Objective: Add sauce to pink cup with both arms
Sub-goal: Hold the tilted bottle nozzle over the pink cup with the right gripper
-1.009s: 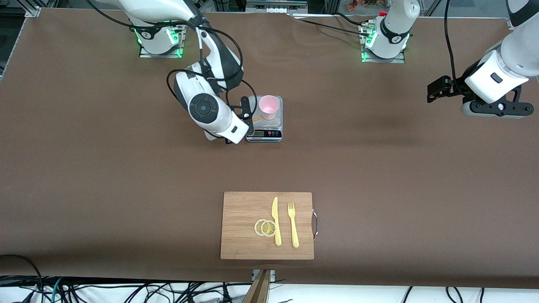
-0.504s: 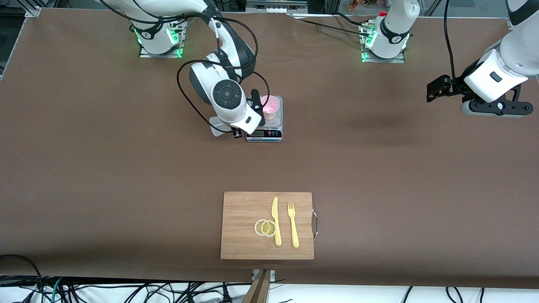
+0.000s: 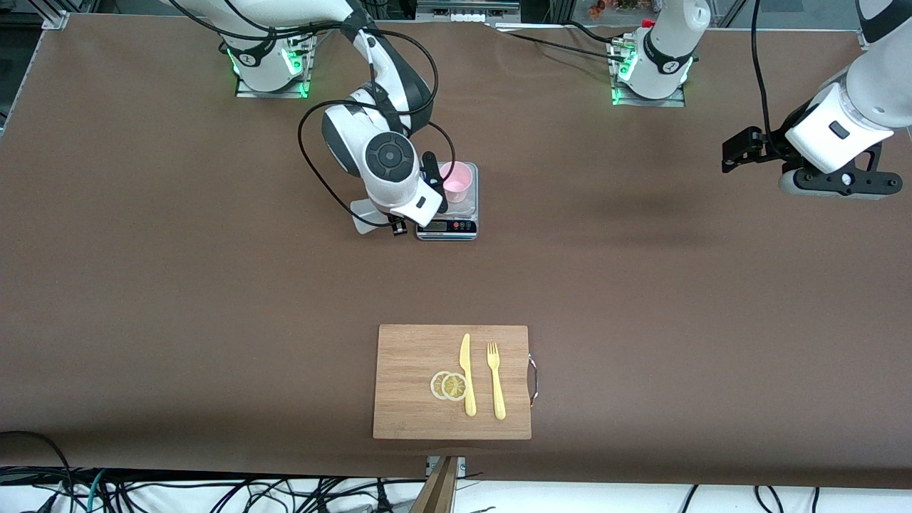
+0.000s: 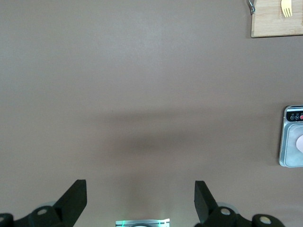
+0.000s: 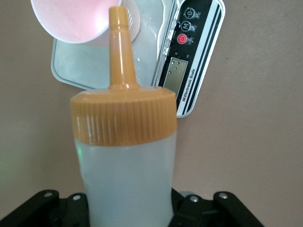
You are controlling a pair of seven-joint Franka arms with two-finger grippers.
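Note:
My right gripper (image 3: 432,187) is shut on the sauce (image 5: 125,165), a whitish squeeze bottle with an orange cap. The wrist hides the bottle in the front view. Its orange nozzle (image 5: 120,52) points at the rim of the pink cup (image 3: 457,181), which stands on a grey scale (image 3: 447,226). In the right wrist view the nozzle tip overlaps the edge of the pink cup (image 5: 75,21), with the scale (image 5: 189,71) beneath. My left gripper (image 3: 741,151) hangs open over bare table toward the left arm's end, its fingers (image 4: 75,198) wide apart with nothing between them.
A wooden cutting board (image 3: 410,406) lies near the table's front edge, nearer the front camera than the scale. On it are two lemon slices (image 3: 449,385), a yellow knife (image 3: 467,374) and a yellow fork (image 3: 495,381).
My right wrist has swung toward the cup and turned, bringing the bottle's nozzle to the cup's rim; over the last half second it barely moved. The left arm has stayed put.

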